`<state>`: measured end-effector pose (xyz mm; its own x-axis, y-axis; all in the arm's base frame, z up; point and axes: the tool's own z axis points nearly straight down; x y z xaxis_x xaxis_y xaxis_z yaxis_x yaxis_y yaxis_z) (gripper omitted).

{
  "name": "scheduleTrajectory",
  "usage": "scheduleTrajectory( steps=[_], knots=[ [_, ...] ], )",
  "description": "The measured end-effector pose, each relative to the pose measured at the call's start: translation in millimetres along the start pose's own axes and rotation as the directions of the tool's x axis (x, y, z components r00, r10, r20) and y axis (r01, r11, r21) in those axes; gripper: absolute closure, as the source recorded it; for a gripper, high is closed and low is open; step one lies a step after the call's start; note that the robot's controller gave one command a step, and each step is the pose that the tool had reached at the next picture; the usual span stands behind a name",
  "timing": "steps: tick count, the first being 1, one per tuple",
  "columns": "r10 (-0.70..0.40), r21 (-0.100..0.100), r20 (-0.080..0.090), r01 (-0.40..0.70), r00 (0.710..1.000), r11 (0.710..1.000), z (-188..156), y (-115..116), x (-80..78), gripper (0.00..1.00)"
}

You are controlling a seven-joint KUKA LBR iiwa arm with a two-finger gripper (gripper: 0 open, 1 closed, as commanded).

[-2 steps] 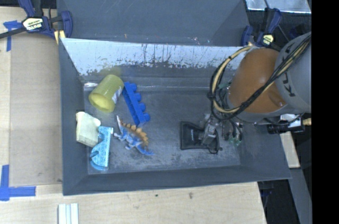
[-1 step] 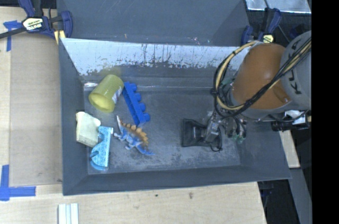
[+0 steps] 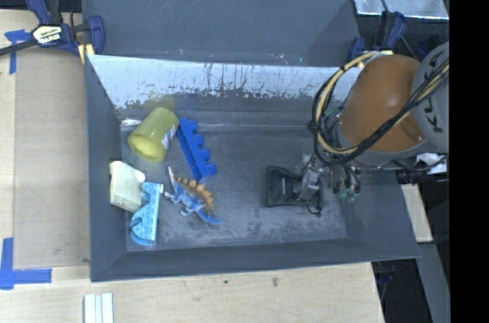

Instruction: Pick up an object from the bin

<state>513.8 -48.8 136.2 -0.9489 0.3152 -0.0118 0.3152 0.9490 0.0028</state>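
Bin [image 3: 244, 153] of grey metal, seen from above, with five small loose things gathered at the left side of its floor. Nearest the back wall a yellow cup [image 3: 154, 134] lies on its side. Just beside it, to the right, is a blue studded brick [image 3: 196, 150] set at a slant. In front of the cup is a cream block [image 3: 126, 185], touching or nearly touching a light-blue flat piece [image 3: 147, 214] at the front-left corner. A small blue-and-orange toy figure [image 3: 195, 199] (the thing nearest the arm) lies just right of that piece, below the brick. The gripper [image 3: 290, 188] is low over bare floor in the right half of the bin, well apart from all five things. It reads as a dark shape, so whether its jaws are open or closed cannot be told, and nothing is seen held. Above it sit the wrist's orange cover [image 3: 382, 104] and looped yellow and black cables [image 3: 330, 104].
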Motion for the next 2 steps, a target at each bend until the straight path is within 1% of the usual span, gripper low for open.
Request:
scheduleTrajectory(
  steps=[1,2],
  knots=[
    [0.000,-0.001,0.003,0.000,1.000,1.000,-9.0,0.2,-1.0,1.00],
    [-0.001,-0.001,0.002,0.001,1.000,1.000,-17.0,0.2,-0.9,1.00]
  ],
)
